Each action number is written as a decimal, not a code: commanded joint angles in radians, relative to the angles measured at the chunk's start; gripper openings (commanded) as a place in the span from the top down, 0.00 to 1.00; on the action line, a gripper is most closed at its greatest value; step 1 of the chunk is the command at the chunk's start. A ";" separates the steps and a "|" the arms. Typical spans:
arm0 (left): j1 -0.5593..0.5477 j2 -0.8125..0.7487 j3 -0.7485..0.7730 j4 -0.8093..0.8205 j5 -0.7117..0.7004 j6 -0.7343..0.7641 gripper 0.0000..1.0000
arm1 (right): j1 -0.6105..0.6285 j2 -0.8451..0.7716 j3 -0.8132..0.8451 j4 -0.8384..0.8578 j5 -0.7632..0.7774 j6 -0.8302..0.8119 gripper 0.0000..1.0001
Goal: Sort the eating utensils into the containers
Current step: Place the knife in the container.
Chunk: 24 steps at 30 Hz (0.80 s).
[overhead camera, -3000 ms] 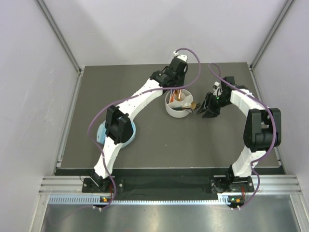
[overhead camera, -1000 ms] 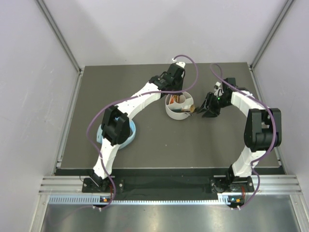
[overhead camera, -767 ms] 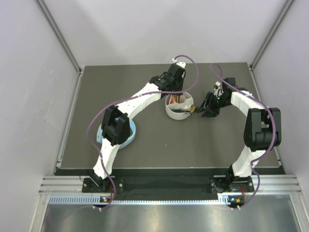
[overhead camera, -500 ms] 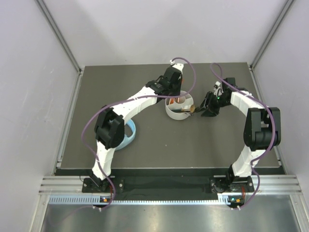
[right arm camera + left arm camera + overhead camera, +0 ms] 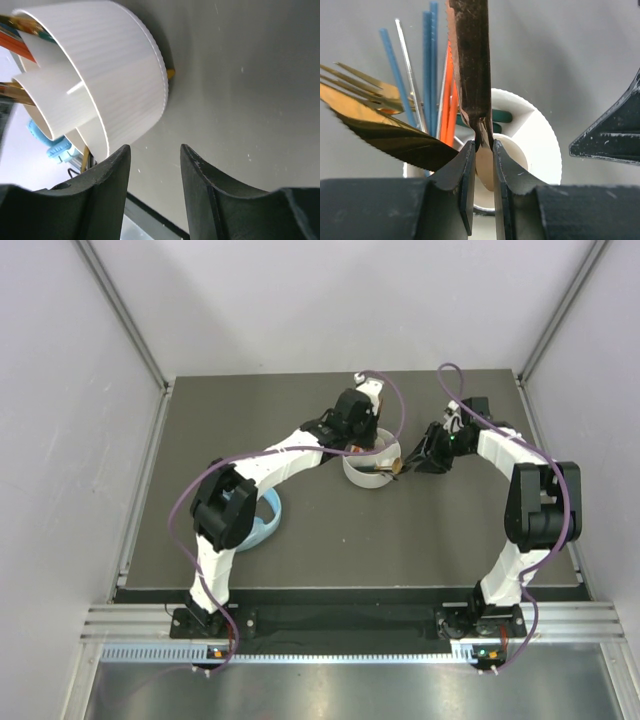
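Observation:
My left gripper point(image 5: 482, 145) is shut on a bronze knife point(image 5: 470, 60), pinching its neck just above the handle, with the blade running up the frame. Below it stands the round white divided container point(image 5: 540, 145). It holds blue chopsticks point(image 5: 427, 75), orange chopsticks point(image 5: 449, 100), a gold fork point(image 5: 365, 85) and a gold serrated knife point(image 5: 390, 137). From above, the left gripper point(image 5: 352, 430) hangs over the far left side of the container point(image 5: 362, 478). My right gripper point(image 5: 155, 150) is open and holds nothing, just right of the container point(image 5: 115, 75) and low over the mat.
Light blue headphones point(image 5: 265, 522) lie on the dark mat under the left arm's elbow. The right gripper point(image 5: 412, 460) sits close to the container's right side, where a gold utensil tip point(image 5: 388, 468) sticks out. Grey walls enclose the mat on three sides.
The left arm's elbow has swung left, uncovering more of the headphones, and its wrist now sits lower over the container. The right gripper has crept slightly toward the far side.

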 commanded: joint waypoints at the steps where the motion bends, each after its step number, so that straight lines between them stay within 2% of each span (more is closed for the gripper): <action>1: -0.001 -0.069 -0.082 0.180 0.029 0.015 1.00 | -0.005 -0.023 0.008 0.094 -0.012 0.005 0.55; 10: -0.001 -0.112 -0.168 0.238 0.037 0.010 0.99 | -0.013 -0.015 0.005 0.126 -0.009 -0.012 0.55; 12: -0.001 -0.118 -0.174 0.229 0.043 0.012 0.87 | -0.011 -0.017 0.002 0.126 -0.006 -0.012 0.55; 14: -0.001 -0.129 -0.165 0.228 0.049 0.018 0.79 | -0.013 -0.020 0.001 0.126 0.000 -0.012 0.55; 15: -0.001 -0.135 -0.162 0.199 0.058 0.023 0.68 | -0.013 -0.021 -0.003 0.126 0.003 -0.014 0.55; 16: -0.001 -0.138 -0.153 0.192 0.060 0.026 0.64 | -0.013 -0.020 -0.003 0.119 0.007 -0.014 0.55; 24: 0.002 -0.140 -0.131 0.151 0.094 0.038 0.60 | -0.014 -0.012 -0.003 0.109 0.013 -0.023 0.55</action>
